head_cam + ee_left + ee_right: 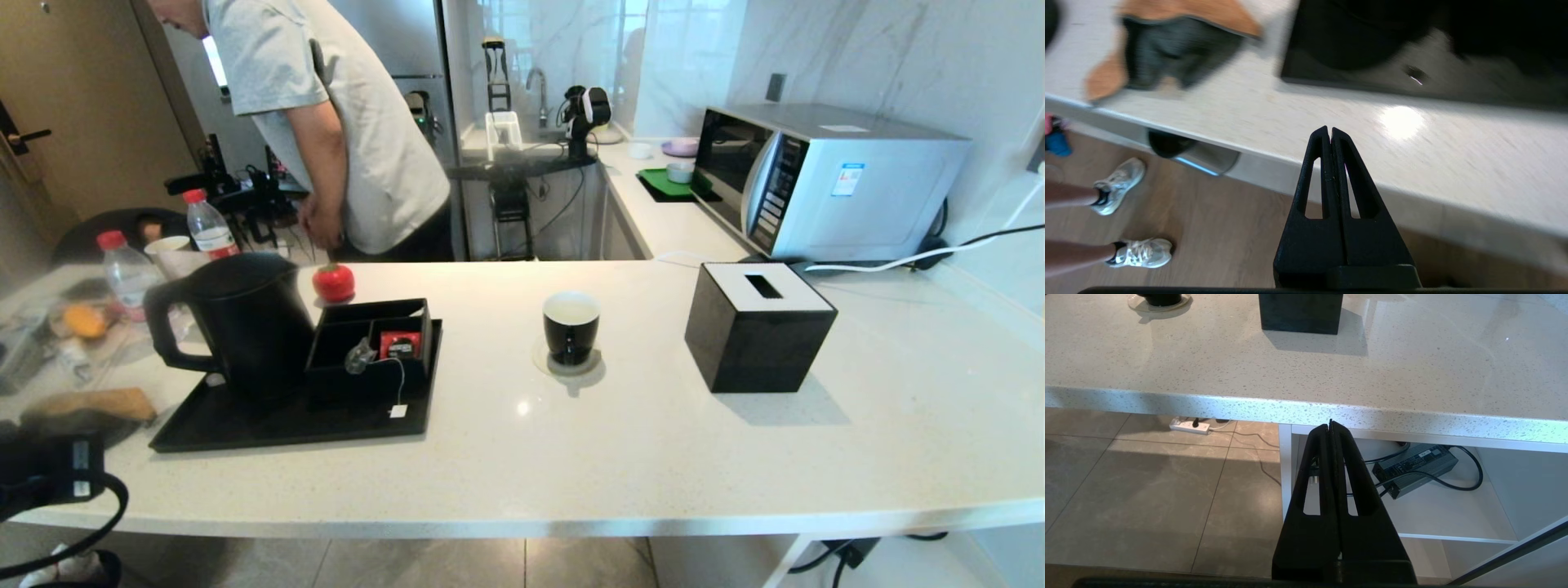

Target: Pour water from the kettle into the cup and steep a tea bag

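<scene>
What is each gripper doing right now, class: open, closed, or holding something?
Left gripper: closed, holding nothing, at the counter's near edge.
Right gripper: closed, holding nothing, higher than the counter's edge.

Kettle (237, 314): stands on the left part of the tray (245, 425), at the desk's (653, 441) left side.
Box with parts (371, 335): sits on the tray, just right of the kettle.
Tea bag (359, 357): lies in the box's near left part; its string hangs over the front, down to the tray.
Cup (571, 327): stands on a coaster in the middle of the desk, right of the tray.
Tissue box (759, 325): stands right of the cup.
Microwave (824, 180): sits behind the tissue box.
</scene>
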Robot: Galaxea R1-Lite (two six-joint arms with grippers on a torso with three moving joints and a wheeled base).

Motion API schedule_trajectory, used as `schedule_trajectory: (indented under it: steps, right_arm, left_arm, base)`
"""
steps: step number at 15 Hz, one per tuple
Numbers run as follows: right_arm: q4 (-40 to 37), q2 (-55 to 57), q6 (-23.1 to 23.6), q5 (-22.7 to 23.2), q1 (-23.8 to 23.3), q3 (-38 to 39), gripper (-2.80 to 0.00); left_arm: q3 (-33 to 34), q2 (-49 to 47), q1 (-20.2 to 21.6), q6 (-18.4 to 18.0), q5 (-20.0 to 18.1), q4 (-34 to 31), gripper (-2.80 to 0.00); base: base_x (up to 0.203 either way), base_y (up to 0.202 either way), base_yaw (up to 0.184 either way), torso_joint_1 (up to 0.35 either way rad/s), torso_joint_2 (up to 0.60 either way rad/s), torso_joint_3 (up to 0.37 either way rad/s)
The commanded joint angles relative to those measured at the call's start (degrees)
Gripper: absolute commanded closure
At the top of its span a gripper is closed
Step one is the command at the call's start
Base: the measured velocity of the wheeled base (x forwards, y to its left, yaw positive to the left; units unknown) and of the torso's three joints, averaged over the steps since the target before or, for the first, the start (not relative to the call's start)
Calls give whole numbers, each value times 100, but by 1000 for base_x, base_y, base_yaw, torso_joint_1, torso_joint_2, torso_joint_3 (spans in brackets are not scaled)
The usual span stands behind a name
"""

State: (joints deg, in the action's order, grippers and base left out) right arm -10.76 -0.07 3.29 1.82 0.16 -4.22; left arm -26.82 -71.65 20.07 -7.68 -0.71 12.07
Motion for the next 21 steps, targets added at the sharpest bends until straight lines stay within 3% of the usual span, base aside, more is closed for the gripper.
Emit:
schedule_trajectory:
  steps: [1,6,8,9,11,21]
  right_arm:
    - [-5,7,5,3,2,0,0]
    - [-5,7,5,3,2,0,0]
    - [-5,7,5,3,2,0,0]
    - [-5,7,0,3,2,0,0]
    - [-5,7,4,3,2,0,0]
    - [-5,7,1,3,2,0,0]
  left_arm:
    - [-182,190,-480,0,-14,-399,0]
    - [-608,51,-1896,-3,-58,-812,0]
    - [-965,-168,-2216,46,-68,-1072,0]
    - [-1094,-224,-2304,121,-69,-1165,-280]
    - [-1358,-368,-2407,277,-77,-1461,-280]
    - [-2289,-1990,-2478,343,-69,-1496,-280]
  base:
    - [0,0,0,0,0,0]
    - [0,0,0,0,0,0]
    - [0,0,0,0,0,0]
    - [0,0,0,0,0,0]
    - [0,0,0,0,0,0]
    - [0,0,0,0,0,0]
